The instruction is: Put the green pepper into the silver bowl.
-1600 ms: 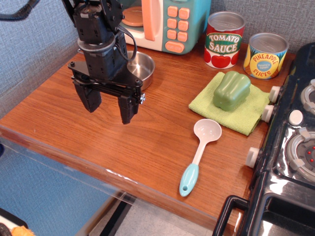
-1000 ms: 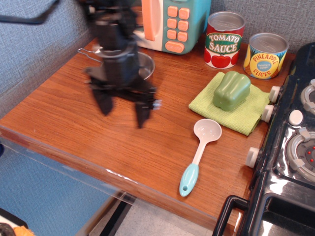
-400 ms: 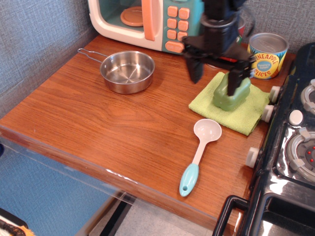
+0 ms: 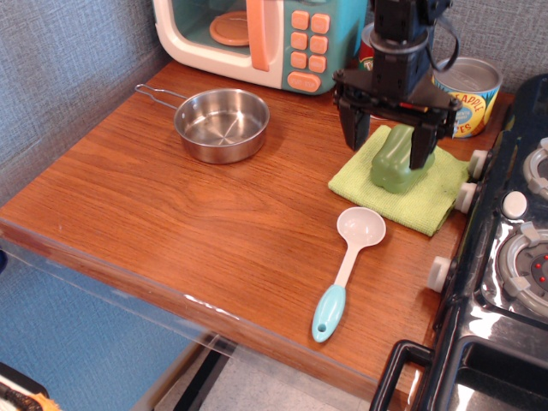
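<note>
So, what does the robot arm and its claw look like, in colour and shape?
The arm is black, built from blocky segments. A black cable loops at its right side. At the bottom a wide black crossbar carries the claw, which has two straight, flat black fingers, one at each end. No markings or labels can be made out.

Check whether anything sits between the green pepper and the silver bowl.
Nothing visible does: bare wood lies between the green pepper and the silver bowl. The open gripper is still above the pepper.
</note>
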You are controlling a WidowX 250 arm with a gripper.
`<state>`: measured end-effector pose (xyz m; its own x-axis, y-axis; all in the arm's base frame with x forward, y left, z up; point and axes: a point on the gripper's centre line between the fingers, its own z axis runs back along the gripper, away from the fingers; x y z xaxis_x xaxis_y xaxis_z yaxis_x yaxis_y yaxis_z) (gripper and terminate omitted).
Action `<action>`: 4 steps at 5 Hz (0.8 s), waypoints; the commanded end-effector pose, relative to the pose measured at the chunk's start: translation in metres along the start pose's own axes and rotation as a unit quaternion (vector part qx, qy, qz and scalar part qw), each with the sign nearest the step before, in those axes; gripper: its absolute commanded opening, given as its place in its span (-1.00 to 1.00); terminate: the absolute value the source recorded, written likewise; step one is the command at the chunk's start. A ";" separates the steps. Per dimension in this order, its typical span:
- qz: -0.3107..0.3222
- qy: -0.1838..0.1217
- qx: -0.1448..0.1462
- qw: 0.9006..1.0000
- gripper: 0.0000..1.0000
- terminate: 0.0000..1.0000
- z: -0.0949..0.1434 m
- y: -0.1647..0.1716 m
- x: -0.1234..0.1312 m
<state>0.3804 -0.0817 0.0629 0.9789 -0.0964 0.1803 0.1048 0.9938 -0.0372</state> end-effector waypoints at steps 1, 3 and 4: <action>-0.011 -0.005 0.014 1.000 1.00 -1.00 -0.002 -0.008 0.001; -0.014 0.004 0.025 1.000 1.00 -1.00 -0.015 -0.010 0.003; -0.009 0.006 0.029 1.000 1.00 -1.00 -0.018 -0.007 0.005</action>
<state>0.3819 -0.0870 0.0281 0.9871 -0.1046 0.1215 0.1023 0.9944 0.0254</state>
